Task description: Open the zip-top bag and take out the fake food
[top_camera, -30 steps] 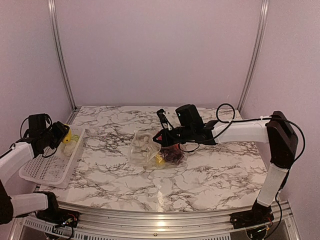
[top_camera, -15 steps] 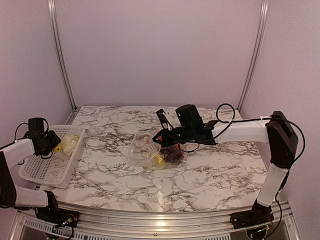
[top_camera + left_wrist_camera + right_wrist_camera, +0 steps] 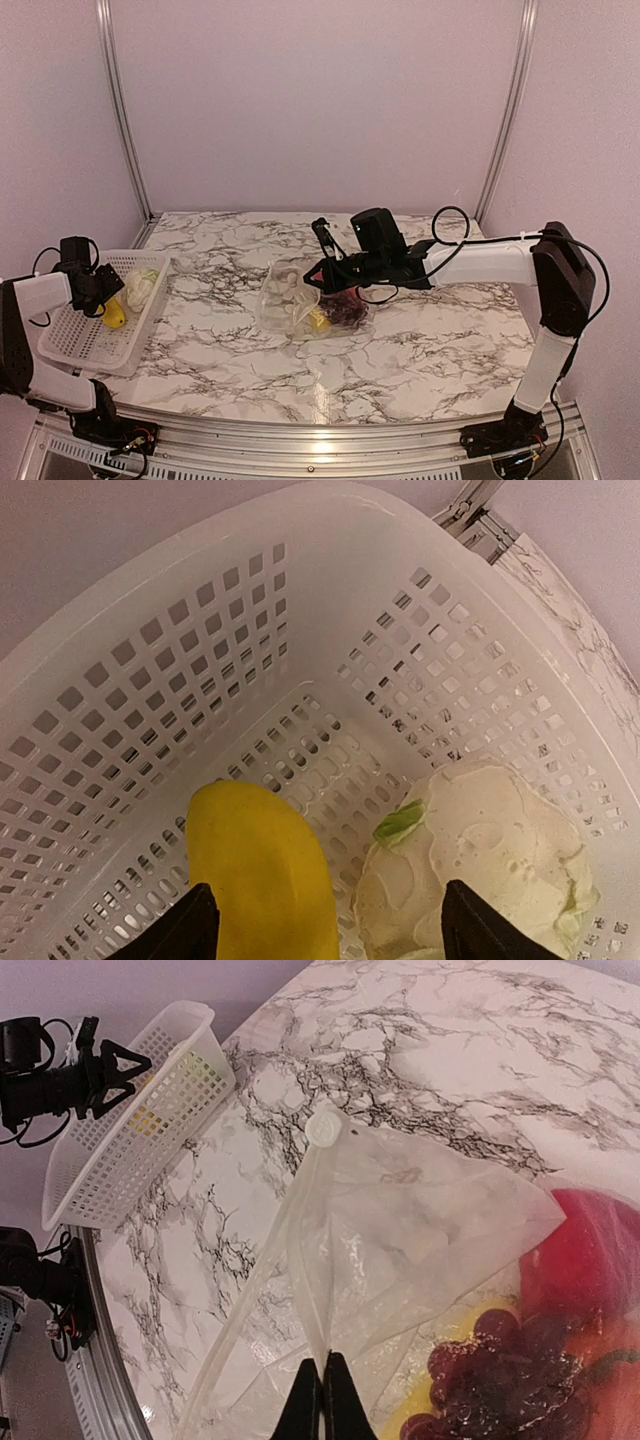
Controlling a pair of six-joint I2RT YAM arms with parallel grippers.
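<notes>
Left gripper (image 3: 100, 293) hangs over the white basket (image 3: 88, 348) with its jaws spread wide. The yellow pear and the cream knobbly lump (image 3: 485, 855) lie side by side on the basket floor right under it. Well to the right of the basket, the zip-top bag (image 3: 400, 1225) sits mid-worktop (image 3: 430, 350), and the right gripper (image 3: 322, 1400) has its jaws pinched tight on the bag's film. The grape bunch (image 3: 500, 1385) and a red piece (image 3: 590, 1255) are inside the bag.

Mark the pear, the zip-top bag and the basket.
pear: left wrist view, yellow body.
zip-top bag (image 3: 420, 1222): right wrist view, clear panel.
basket (image 3: 76, 341): top view, bare lattice floor.
</notes>
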